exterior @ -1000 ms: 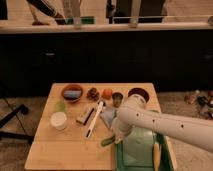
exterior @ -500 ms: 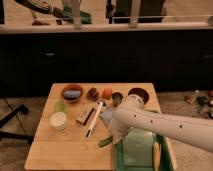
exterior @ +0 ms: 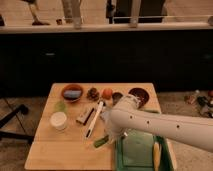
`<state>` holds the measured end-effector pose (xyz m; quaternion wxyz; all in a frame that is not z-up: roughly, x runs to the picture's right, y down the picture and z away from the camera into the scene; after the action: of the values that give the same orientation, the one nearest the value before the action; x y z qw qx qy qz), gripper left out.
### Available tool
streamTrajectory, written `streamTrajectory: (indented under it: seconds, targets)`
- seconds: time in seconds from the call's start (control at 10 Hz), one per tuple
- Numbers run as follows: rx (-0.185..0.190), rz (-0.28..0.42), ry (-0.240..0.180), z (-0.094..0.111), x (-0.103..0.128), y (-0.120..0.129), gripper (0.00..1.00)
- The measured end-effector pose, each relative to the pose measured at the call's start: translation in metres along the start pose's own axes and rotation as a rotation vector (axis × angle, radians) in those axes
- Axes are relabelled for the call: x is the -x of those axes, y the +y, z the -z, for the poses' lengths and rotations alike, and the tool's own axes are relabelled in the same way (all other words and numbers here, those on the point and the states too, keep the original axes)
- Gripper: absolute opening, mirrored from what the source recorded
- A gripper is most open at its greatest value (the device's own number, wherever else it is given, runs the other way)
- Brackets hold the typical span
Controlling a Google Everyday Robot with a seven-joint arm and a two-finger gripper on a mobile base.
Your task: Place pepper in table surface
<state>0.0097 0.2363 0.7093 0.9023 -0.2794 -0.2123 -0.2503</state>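
Note:
The pepper (exterior: 100, 142), small, slim and dark green, sticks out to the left from the end of my gripper (exterior: 105, 138), low over the front middle of the table surface (exterior: 65, 150). It lies just left of the green tray (exterior: 135, 152). My gripper is shut on the pepper. The bulky white wrist (exterior: 122, 120) hides most of the gripper. The white arm reaches in from the lower right.
On the table stand a brown bowl with a blue item (exterior: 73, 93), a brown lump (exterior: 93, 93), an orange (exterior: 107, 93), a dark red bowl (exterior: 138, 95), a pale green piece (exterior: 60, 106), a white round container (exterior: 58, 120) and a long white tool (exterior: 94, 119). A yellow item (exterior: 156, 155) lies in the tray.
My gripper and the pepper have moved a little to the left together, away from the green tray's edge and over the bare wood.

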Motion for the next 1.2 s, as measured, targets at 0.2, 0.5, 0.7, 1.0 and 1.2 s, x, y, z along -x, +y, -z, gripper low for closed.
streamTrajectory:
  seconds: [0.2,0.5,0.7,1.0,1.2]
  targets:
    - [-0.005,0.014,-0.014,-0.002,0.006,-0.005,0.05]
    - [-0.008,0.042,-0.035,-0.004,0.014,-0.011,0.05]
    - [-0.005,0.062,-0.047,-0.008,0.020,-0.015,0.05]
    - [0.007,0.080,-0.060,-0.016,0.026,-0.019,0.05]
    - [0.021,0.096,-0.071,-0.023,0.032,-0.022,0.05]
